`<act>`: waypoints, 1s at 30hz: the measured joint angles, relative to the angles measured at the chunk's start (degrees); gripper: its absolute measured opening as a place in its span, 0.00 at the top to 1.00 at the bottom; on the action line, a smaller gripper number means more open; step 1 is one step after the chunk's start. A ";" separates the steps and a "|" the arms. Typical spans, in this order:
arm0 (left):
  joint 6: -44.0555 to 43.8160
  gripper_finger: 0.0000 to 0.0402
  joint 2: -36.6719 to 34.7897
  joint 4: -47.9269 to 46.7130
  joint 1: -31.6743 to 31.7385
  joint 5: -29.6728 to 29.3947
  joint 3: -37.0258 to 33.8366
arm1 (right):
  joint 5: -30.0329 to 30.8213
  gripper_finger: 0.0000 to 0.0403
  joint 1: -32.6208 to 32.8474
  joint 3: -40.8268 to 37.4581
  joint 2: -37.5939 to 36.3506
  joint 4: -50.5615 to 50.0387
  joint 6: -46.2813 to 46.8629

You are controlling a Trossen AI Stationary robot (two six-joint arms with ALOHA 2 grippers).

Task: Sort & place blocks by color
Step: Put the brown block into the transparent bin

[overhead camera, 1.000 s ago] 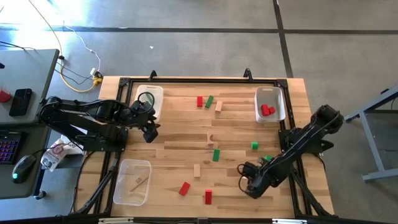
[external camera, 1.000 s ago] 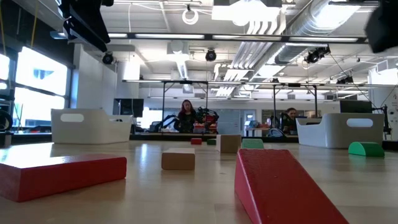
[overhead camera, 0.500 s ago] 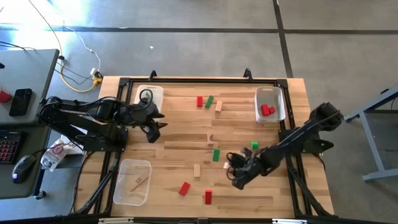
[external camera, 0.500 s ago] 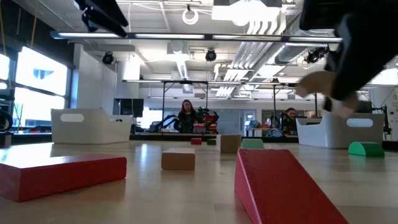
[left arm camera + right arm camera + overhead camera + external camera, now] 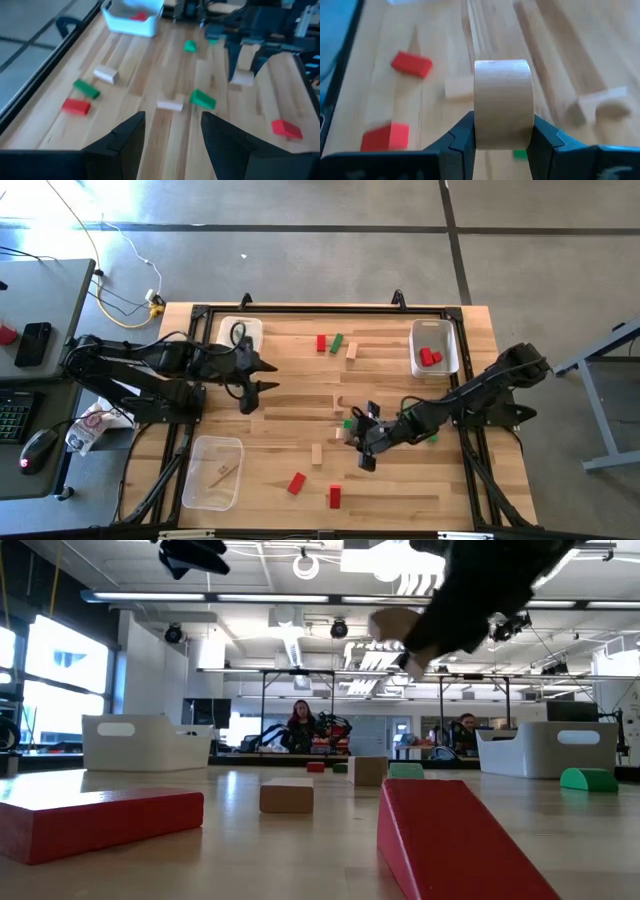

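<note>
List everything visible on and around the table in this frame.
White bins: two, white, far table corners; the right one holds binned red blocks.
Clear bin: one, transparent, near left corner, wood pieces inside.
Loose red blocks: three, red; one far centre, two near centre.
Green blocks: at least three, green, far centre to right.
Wood blocks: three, natural, lying mid-table.
People: two, in the room beyond.
Left gripper: open, by the left white bin.
Right gripper: mid-table, shut on held wood block.
</note>
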 joint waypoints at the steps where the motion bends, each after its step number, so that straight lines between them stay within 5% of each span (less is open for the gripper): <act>1: 0.67 0.55 0.60 1.47 -0.16 0.46 0.00 | 0.01 0.74 -0.49 0.00 0.00 1.55 -1.79; 19: 7.06 0.55 12.14 15.07 -2.85 4.82 0.02 | -0.52 0.74 -6.29 0.00 0.00 15.35 -19.35; 30: 4.19 0.55 12.91 18.30 -2.85 16.31 0.00 | -1.95 0.74 -7.57 0.00 0.00 18.03 -21.04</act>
